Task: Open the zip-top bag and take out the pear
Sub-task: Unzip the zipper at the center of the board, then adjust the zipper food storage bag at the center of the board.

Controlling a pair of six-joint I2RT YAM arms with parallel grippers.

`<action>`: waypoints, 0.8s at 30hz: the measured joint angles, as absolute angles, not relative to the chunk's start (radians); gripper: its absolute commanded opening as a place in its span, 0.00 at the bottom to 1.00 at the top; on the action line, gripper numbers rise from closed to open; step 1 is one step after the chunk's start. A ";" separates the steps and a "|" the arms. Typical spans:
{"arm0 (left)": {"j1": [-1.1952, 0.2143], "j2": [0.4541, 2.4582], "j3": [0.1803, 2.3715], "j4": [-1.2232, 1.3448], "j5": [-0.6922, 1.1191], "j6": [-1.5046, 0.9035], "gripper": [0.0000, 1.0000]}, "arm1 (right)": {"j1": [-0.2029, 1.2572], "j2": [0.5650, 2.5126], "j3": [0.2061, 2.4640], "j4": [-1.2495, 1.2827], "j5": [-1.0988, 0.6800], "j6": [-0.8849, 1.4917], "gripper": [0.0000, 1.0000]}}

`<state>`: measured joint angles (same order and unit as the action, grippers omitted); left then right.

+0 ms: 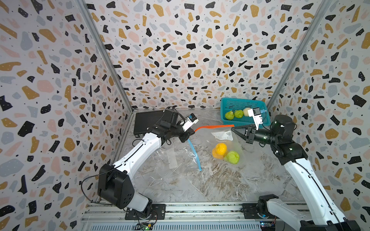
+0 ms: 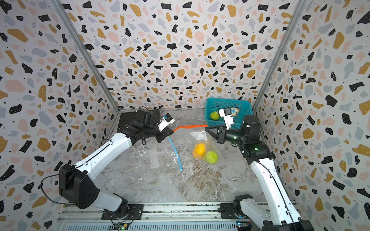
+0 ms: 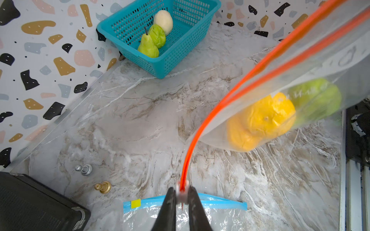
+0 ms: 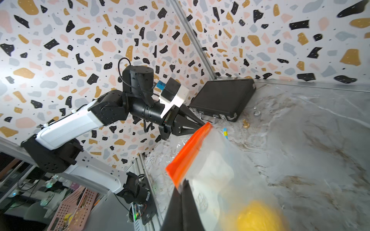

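Tabletop mostly open. Blue-zip bag lies flat at left, basket back right. Zip-top bag is strung between both hands. Film looks thin, slick, sagging with fruit. Pear's in the basket; yellow fruit and green fruit are in the sag. Left hand pinches the orange zip at its slider end, right hand is clamped on the opposite corner. I'd grip the stiffer rim, not film.
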<state>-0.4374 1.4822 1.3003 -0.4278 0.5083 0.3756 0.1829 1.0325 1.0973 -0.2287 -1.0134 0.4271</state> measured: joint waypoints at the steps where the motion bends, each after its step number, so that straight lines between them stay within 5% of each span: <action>1: -0.438 1.482 1.301 -0.423 0.513 0.374 0.15 | 0.183 1.044 1.087 -0.220 -1.031 0.427 0.00; 11: -0.439 1.479 1.337 -0.411 0.519 0.393 0.14 | 0.187 1.187 1.053 -0.136 -1.114 0.427 0.00; 21: -0.437 1.506 1.477 -0.410 0.504 0.435 0.15 | 0.190 1.340 1.312 -0.218 -1.107 0.321 0.00; 24: -0.432 1.507 1.479 -0.410 0.506 0.434 0.31 | 0.190 1.346 1.343 -0.204 -1.128 0.311 0.00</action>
<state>-0.4324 1.5074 1.4792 -0.4095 0.5060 0.4339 0.1902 1.3464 1.3426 -0.2043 -1.1282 0.3115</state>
